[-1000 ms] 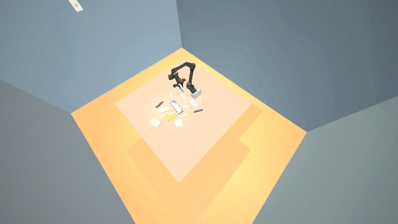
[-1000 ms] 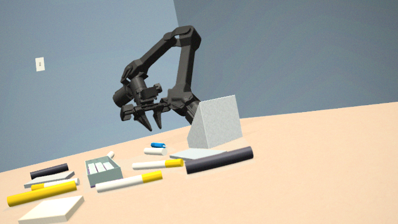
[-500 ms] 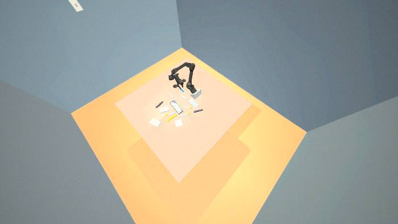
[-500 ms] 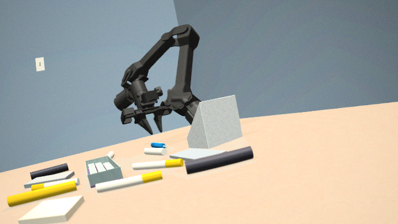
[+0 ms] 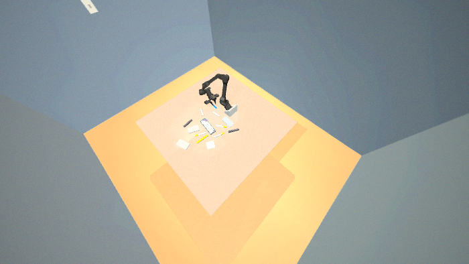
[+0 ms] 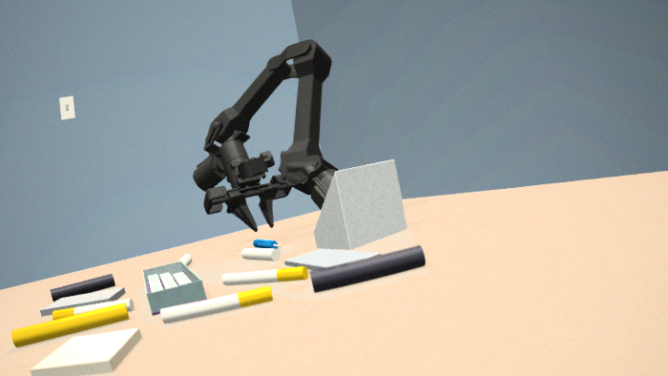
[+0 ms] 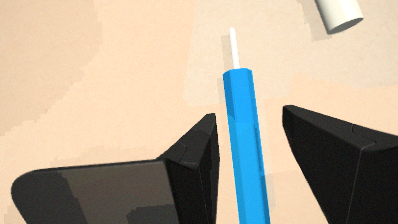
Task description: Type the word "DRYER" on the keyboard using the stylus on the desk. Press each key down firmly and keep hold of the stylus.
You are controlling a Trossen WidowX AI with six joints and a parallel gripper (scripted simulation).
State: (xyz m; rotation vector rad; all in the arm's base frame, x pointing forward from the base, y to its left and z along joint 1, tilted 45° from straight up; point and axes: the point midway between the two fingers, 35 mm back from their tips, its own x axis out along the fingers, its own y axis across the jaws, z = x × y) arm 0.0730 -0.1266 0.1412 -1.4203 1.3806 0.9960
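The blue stylus (image 5: 215, 106) (image 6: 265, 243) (image 7: 244, 150) lies flat on the desk, its thin white tip pointing up the wrist view. My gripper (image 6: 264, 228) (image 7: 248, 118) is open and empty. It hangs a little above the stylus, with one finger on each side and a gap on both sides in the wrist view; the stylus's rear end runs out of that view. The keyboard (image 5: 208, 126) (image 6: 178, 302), a grey-green tray with white keys, lies on the desk away from the gripper. It is not in the wrist view, and its letters are unreadable.
A white cylinder (image 6: 260, 254) (image 7: 342, 14) lies near the stylus. A grey wedge block (image 6: 374, 205) stands by the arm's base. Dark rods (image 6: 367, 268) (image 5: 187, 122), white-and-yellow sticks (image 6: 217, 304), a yellow rod (image 6: 72, 325) and flat pads (image 6: 88, 350) (image 5: 183, 144) lie around the keyboard.
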